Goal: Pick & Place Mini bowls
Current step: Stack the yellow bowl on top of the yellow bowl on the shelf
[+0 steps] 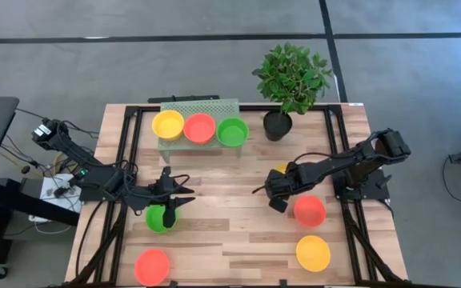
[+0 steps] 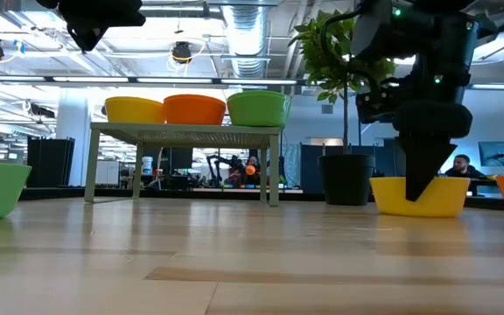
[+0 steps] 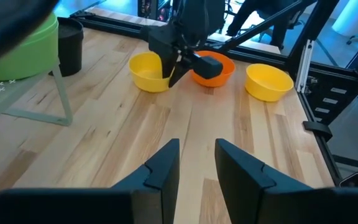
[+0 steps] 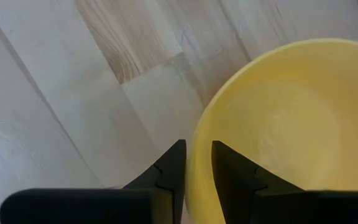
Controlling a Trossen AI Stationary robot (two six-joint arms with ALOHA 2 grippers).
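Note:
A yellow mini bowl (image 4: 278, 118) sits on the wooden table right of centre, mostly hidden under my right arm in the high view. My right gripper (image 4: 197, 158) points down at it, narrowly open, with one finger outside the near rim and one inside. My left gripper (image 3: 197, 149) hangs open with nothing between its fingers, above the table's left half, over a green bowl (image 1: 159, 218). Three more bowls, yellow (image 1: 167, 124), red (image 1: 199, 128) and green (image 1: 232, 131), stand side by side on the pale green rack (image 1: 202, 106). My right gripper comes from above with its fingers astride the yellow bowl's rim (image 4: 196, 134), one finger (image 4: 169, 171) outside and one inside. Whether either finger touches the rim, I cannot tell. The bowl stands upright on the table.
A red bowl (image 1: 309, 210) and a yellow one (image 1: 313, 253) lie near the right front, another red bowl (image 1: 152, 266) at the left front. A black plant pot (image 1: 277, 126) stands at the back beside the rack. Bare wood lies in the table's middle.

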